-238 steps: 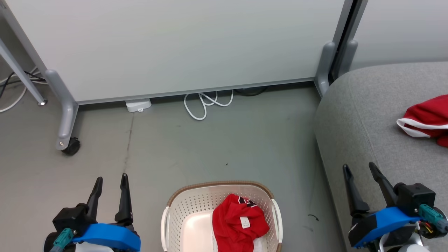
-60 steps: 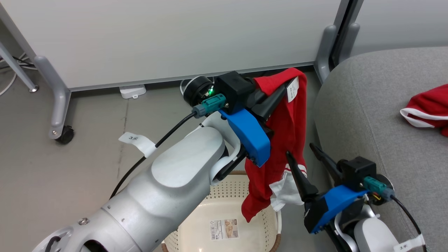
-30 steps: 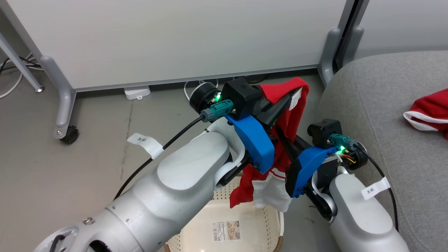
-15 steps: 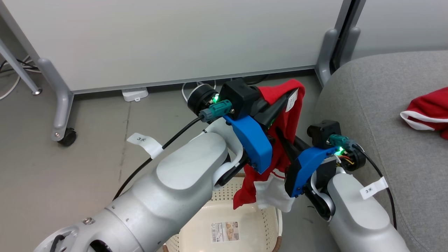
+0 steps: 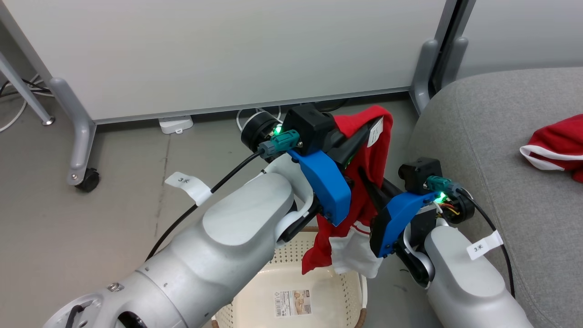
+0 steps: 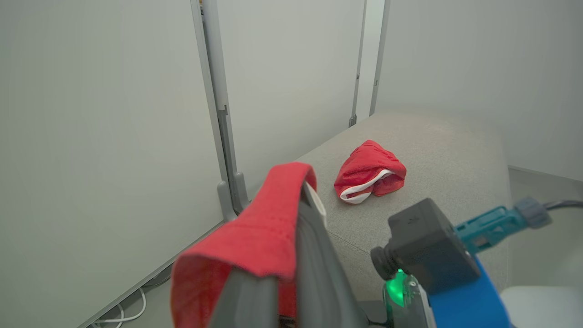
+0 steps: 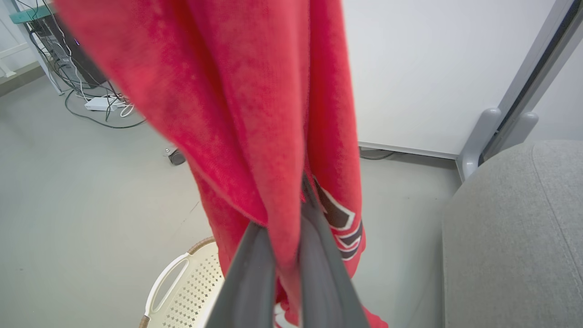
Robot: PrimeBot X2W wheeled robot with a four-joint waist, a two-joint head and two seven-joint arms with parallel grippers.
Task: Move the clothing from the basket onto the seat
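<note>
Basket (image 5: 287, 255) nearest, on the floor (image 5: 114, 205), a label on its bottom. Above its right rim the right gripper (image 7: 282, 228) is pinched tight on the hanging red garment (image 5: 375, 159), whose top is clamped in the closed left gripper (image 5: 360, 135). Beyond, a second red garment (image 5: 553, 141) lies on the grey seat (image 5: 483, 150), beside the white partition (image 5: 227, 54).

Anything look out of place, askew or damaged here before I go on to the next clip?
Nothing looks damaged or spilled. The red garment hangs pinched in both the left claw and the right claw over the basket. The other garment lies crumpled on the sofa.
</note>
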